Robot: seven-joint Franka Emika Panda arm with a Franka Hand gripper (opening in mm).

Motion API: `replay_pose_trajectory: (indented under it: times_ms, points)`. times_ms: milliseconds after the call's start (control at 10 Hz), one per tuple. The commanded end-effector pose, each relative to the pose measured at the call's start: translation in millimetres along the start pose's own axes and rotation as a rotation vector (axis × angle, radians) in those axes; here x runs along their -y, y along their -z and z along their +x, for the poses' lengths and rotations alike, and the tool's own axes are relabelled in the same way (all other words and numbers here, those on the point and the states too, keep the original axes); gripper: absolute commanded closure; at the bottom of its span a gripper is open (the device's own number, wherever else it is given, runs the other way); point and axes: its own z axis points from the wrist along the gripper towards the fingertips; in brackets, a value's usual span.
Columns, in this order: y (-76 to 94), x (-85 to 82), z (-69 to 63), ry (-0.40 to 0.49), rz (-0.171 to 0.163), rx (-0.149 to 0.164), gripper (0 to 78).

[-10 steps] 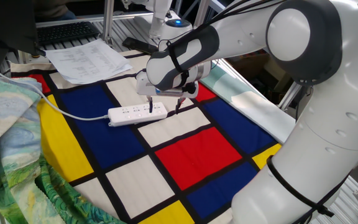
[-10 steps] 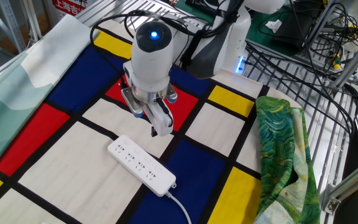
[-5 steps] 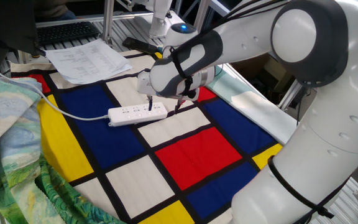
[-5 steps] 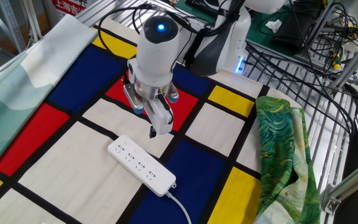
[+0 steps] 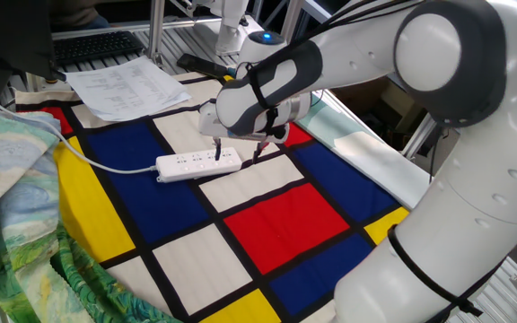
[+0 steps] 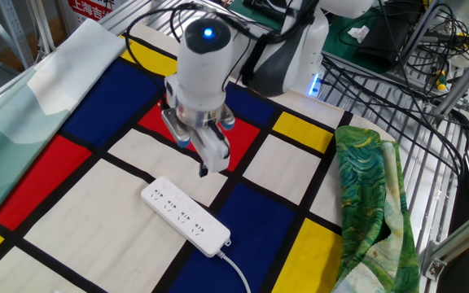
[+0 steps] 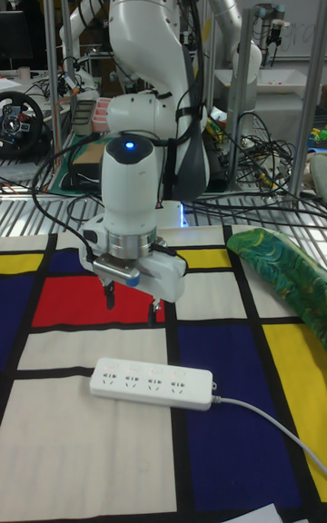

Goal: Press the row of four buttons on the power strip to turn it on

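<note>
White power strip (image 7: 153, 382) on checked cloth, jaws wide apart, empty, above it

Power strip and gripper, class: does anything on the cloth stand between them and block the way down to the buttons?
Nothing visible does. The gripper hangs with open jaws above the power strip; only bare checked cloth lies around the strip, whose cable trails off the far end.

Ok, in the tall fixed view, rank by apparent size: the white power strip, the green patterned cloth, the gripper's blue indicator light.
1. Green patterned cloth, though cut off by the frame edge.
2. White power strip, close behind, so this ranking is unsure.
3. Blue indicator light, far smallest.
</note>
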Motion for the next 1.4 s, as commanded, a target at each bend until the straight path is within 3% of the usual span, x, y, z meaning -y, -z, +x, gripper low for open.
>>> replay_pose_trajectory:
  times_ms: [100, 600, 800, 1400]
  points:
    - [18.5, 5.3, 8.2, 0.04, 0.007, 0.006, 0.2]
    - [49.8, 18.2, 5.7, 0.127, 0.037, 0.013, 0.2]
    - [54.5, 21.8, 6.2, 0.157, 0.072, 0.028, 0.2]
    - [58.7, 25.2, 6.7, 0.263, 0.054, 0.007, 0.2]
